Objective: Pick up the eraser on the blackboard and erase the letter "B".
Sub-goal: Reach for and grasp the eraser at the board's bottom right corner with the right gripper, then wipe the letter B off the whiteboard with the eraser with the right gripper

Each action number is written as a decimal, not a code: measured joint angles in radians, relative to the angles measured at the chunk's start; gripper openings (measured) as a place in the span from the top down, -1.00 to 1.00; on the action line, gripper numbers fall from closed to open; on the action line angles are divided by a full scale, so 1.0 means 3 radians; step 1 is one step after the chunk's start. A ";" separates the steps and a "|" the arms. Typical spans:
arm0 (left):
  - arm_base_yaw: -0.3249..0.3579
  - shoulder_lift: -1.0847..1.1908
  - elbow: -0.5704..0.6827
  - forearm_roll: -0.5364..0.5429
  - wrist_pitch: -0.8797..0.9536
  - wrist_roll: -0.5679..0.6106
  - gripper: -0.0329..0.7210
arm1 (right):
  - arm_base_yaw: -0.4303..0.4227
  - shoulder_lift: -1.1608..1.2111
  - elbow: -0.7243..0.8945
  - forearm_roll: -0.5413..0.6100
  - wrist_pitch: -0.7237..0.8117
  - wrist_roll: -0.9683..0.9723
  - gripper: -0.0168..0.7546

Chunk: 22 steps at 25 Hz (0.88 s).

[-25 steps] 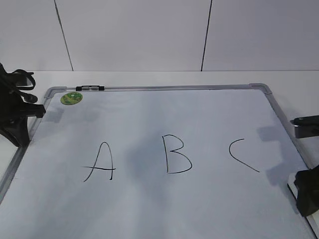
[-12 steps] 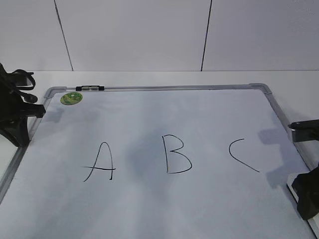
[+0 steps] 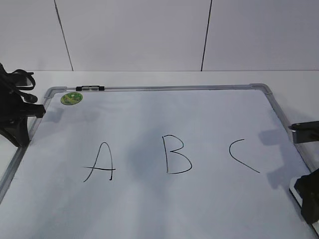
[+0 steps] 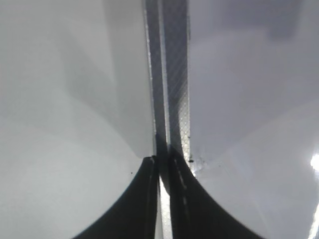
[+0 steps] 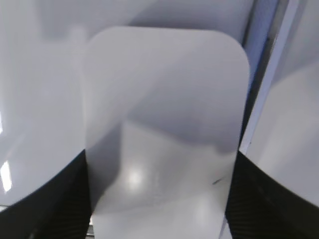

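Note:
The blackboard (image 3: 149, 119) is a white dry-erase board with a silver frame, lying flat. The letter "B" (image 3: 177, 154) stands at its middle, between "A" (image 3: 99, 162) and "C" (image 3: 242, 155). The eraser (image 5: 164, 114) is a white rounded block that fills the right wrist view, next to the board's right frame. My right gripper (image 5: 160, 164) has one black finger flush on each long side of it. In the exterior view this gripper (image 3: 310, 201) is at the board's lower right edge. My left gripper (image 4: 162, 172) is shut and empty over the board's left frame (image 4: 169, 74); the exterior view also shows it (image 3: 17, 124).
A round green sticker (image 3: 71, 98) is at the board's far left corner. A small black-and-silver marker (image 3: 89, 88) lies on the far frame. A white wall stands behind the table. Part of the right arm (image 3: 305, 131) hangs over the right frame.
My right gripper has moved down and toward the lower right corner of the exterior view. The left arm and the letters have not changed.

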 joint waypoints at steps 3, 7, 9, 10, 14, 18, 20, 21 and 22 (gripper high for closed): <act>0.0000 0.0000 0.0000 0.0000 0.0000 0.0003 0.86 | 0.0006 0.0006 -0.0117 -0.0031 0.0221 0.0007 -0.43; 0.0000 0.0000 0.0000 0.0000 0.0000 0.0003 0.86 | 0.0006 0.0006 -0.0323 -0.0036 0.0376 0.0007 -0.43; 0.0000 0.0000 0.0000 0.0000 0.0000 0.0003 0.86 | 0.0006 0.0006 -0.0415 -0.0036 0.0455 0.0007 -0.43; 0.0000 0.0000 0.0000 0.0000 0.0000 0.0003 0.86 | 0.0006 0.0006 -0.0471 -0.0019 0.0495 0.0007 -0.43; 0.0000 0.0000 0.0000 0.0000 0.0013 0.0003 0.86 | 0.0029 0.0013 -0.0756 0.0272 0.0614 0.0007 -0.43; 0.0000 0.0000 0.0000 0.0000 0.0013 0.0003 0.86 | 0.0333 0.0150 -0.1227 0.0175 0.0753 0.0055 -0.43; 0.0000 0.0000 0.0000 0.0000 0.0015 0.0003 0.86 | 0.0522 0.0274 -0.1479 0.0078 0.0776 0.0153 -0.43; 0.0000 0.0000 0.0000 0.0000 0.0021 0.0003 0.86 | 0.0616 0.0354 -0.1617 0.0056 0.0783 0.0202 -0.43; 0.0000 0.0000 0.0000 0.0000 0.0023 0.0003 0.86 | 0.0698 0.0426 -0.1753 0.0031 0.0790 0.0229 -0.43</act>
